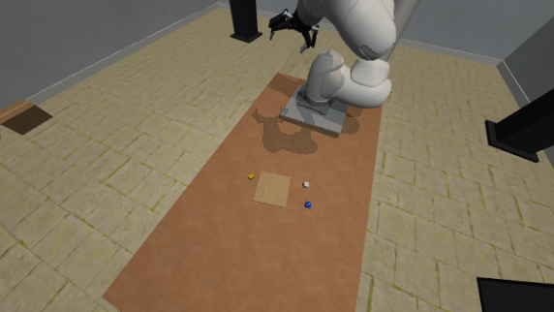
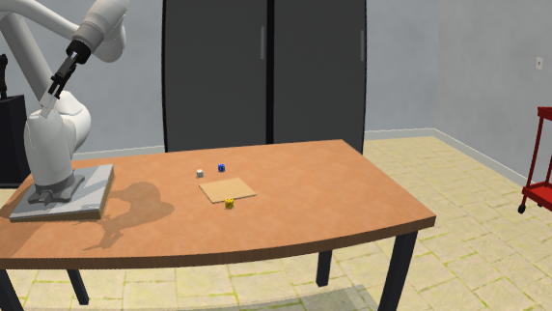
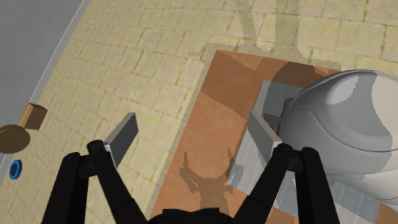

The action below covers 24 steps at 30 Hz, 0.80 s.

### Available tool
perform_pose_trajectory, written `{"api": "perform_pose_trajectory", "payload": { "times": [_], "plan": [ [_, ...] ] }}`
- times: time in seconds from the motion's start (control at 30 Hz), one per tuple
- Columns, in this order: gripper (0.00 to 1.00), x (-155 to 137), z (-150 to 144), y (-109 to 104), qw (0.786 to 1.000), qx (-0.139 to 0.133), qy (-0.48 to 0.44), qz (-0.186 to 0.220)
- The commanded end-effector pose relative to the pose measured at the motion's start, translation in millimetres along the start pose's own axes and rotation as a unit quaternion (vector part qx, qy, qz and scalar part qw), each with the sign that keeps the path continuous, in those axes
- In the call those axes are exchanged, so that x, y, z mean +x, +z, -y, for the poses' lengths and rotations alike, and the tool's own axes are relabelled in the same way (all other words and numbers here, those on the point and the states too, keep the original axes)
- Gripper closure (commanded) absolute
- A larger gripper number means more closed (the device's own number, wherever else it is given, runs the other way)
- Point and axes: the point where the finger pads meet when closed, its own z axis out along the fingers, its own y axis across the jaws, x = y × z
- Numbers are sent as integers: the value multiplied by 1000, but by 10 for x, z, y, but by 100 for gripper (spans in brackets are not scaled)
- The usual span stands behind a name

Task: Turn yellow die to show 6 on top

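Yellow die (image 1: pixel 251 176) (image 2: pixel 229 203): left of center in the top view, on the brown table (image 1: pixel 232 242) (image 2: pixel 309 193) (image 3: pixel 200 130), beside the tan mat (image 1: pixel 272 189) (image 2: pixel 228 189). Pale stone floor (image 1: pixel 97 145) (image 2: pixel 483 232) (image 3: pixel 135 65), gray walls (image 1: pixel 121 24) (image 2: pixel 405 63) (image 3: pixel 30 45). A red cart (image 2: pixel 533 150) stands at the exterior view's right edge. The gripper (image 1: pixel 290 43) (image 2: pixel 45 106) (image 3: pixel 192 121), upper left there, has its fingers wide apart.

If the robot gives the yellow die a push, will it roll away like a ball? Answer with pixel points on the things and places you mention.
Probably not like a ball: the yellow die (image 1: pixel 251 176) (image 2: pixel 229 204) looks like a cube, so it would likely slide or tip onto another face. It looks small beside the mat (image 1: pixel 272 189) (image 2: pixel 228 190), so it is probably light and easily nudged. It seems solid, so I'd guess it won't squash.
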Motion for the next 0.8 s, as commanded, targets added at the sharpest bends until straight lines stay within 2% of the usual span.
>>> {"api": "perform_pose_trajectory", "payload": {
  "times": [0.0, 0.6, 0.7, 0.77],
  "plan": [
    [0, 0, 0, 0, 1000, 0, 0, 0],
    [0, -23, 5, -8, 1000, -1, 0, 2],
    [0, -294, 64, -103, 1000, -12, -1, 22],
    [0, -706, 143, -243, 998, -30, 0, 52]
  ]
}}
